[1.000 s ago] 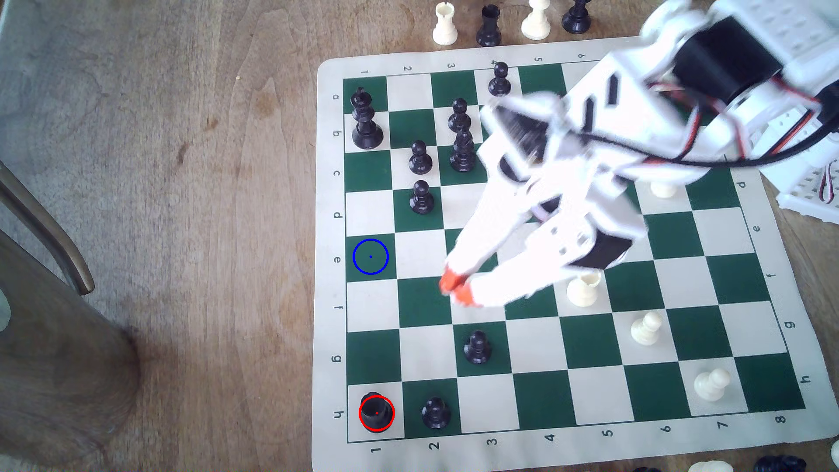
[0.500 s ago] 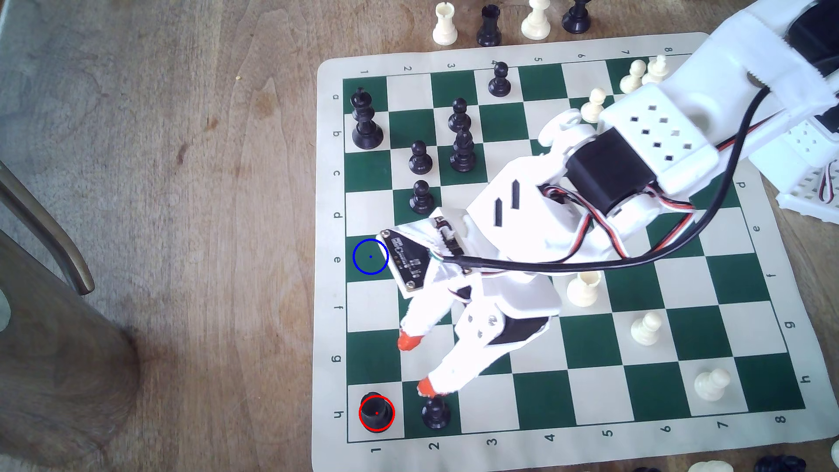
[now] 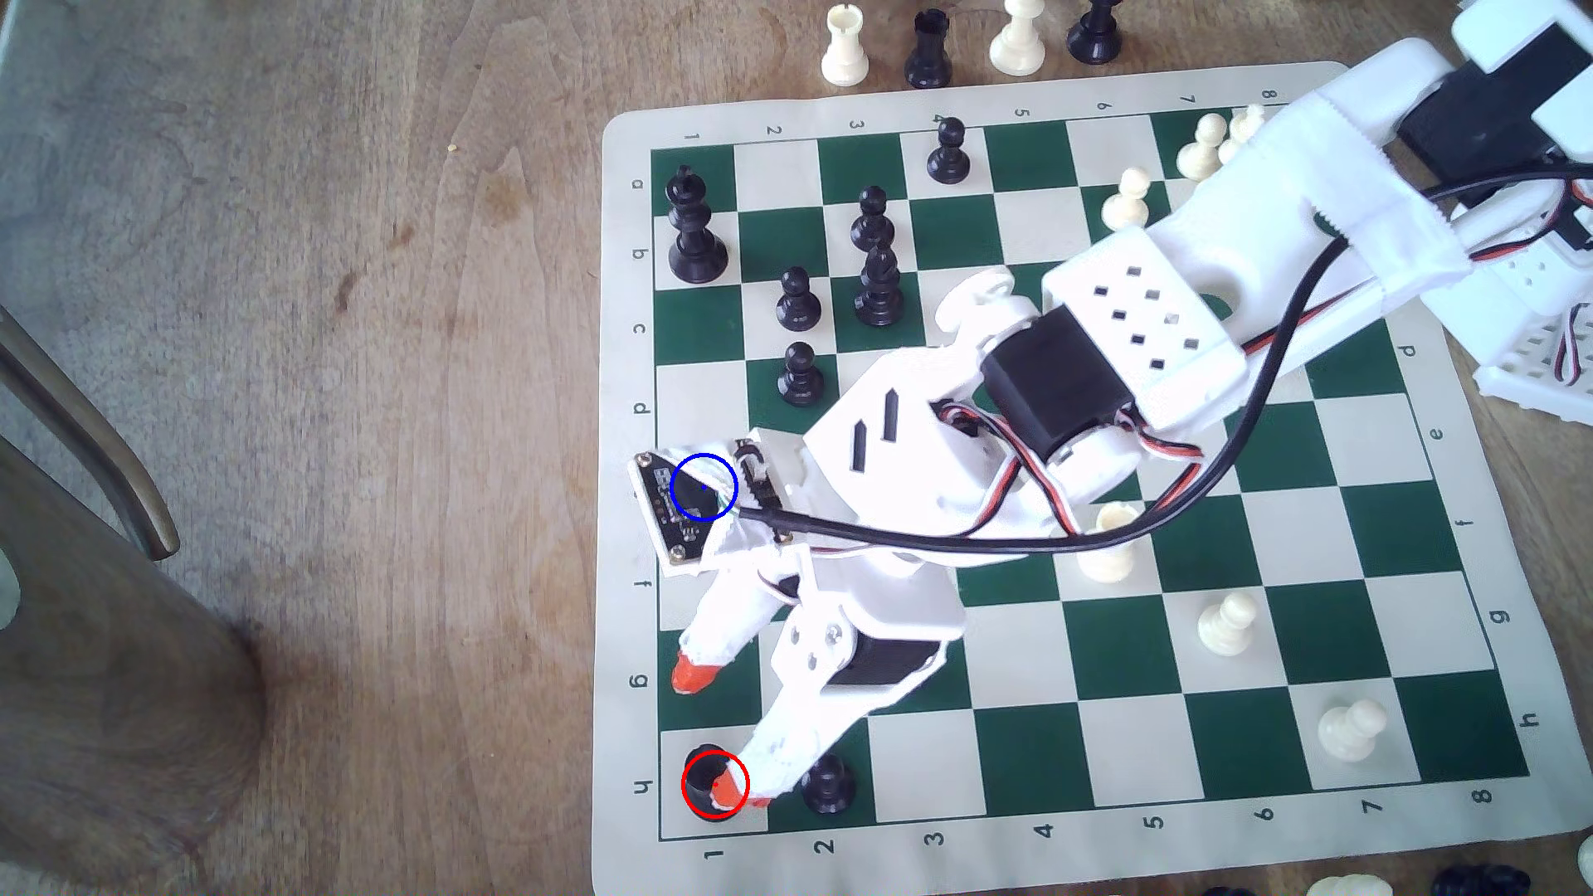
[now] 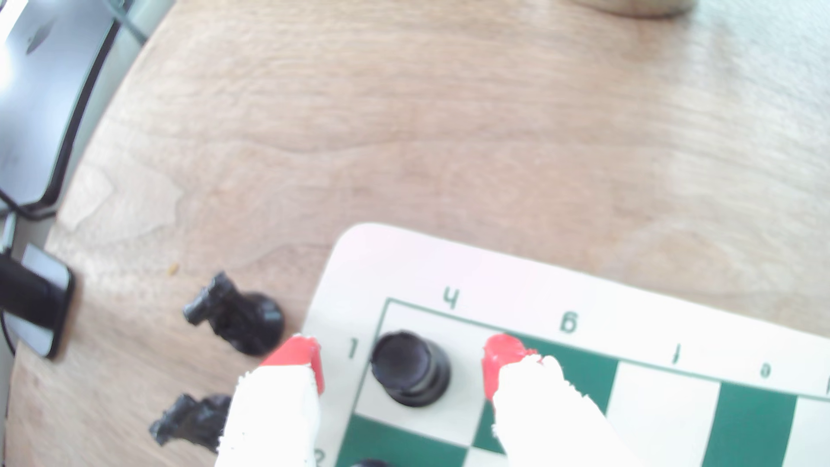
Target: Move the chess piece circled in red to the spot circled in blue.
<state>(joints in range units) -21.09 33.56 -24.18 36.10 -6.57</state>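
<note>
The black rook point(image 3: 700, 763) stands on the red-ringed cream corner square in the exterior view, its top partly covered by one orange fingertip point(image 3: 733, 786). My gripper point(image 3: 714, 729) is open, its other fingertip point(image 3: 694, 672) over the square above. In the wrist view the rook point(image 4: 411, 368) sits upright between the two red-tipped fingers, with a gap on each side; the gripper point(image 4: 401, 359) straddles it without touching. The blue ring point(image 3: 703, 455) is drawn over my wrist's circuit board, which hides the dark green square beneath.
A black pawn point(image 3: 827, 784) stands one square from the rook, right beside my lower finger. Two black knights point(image 4: 238, 319) lie off the board's corner. Black king point(image 3: 694, 228) and pawns point(image 3: 799, 375) stand further up; white pieces point(image 3: 1226, 622) are at the exterior view's right.
My arm has swung from the board's middle down to the corner. The fingers, together one second ago, have spread apart and now stand on either side of the rook.
</note>
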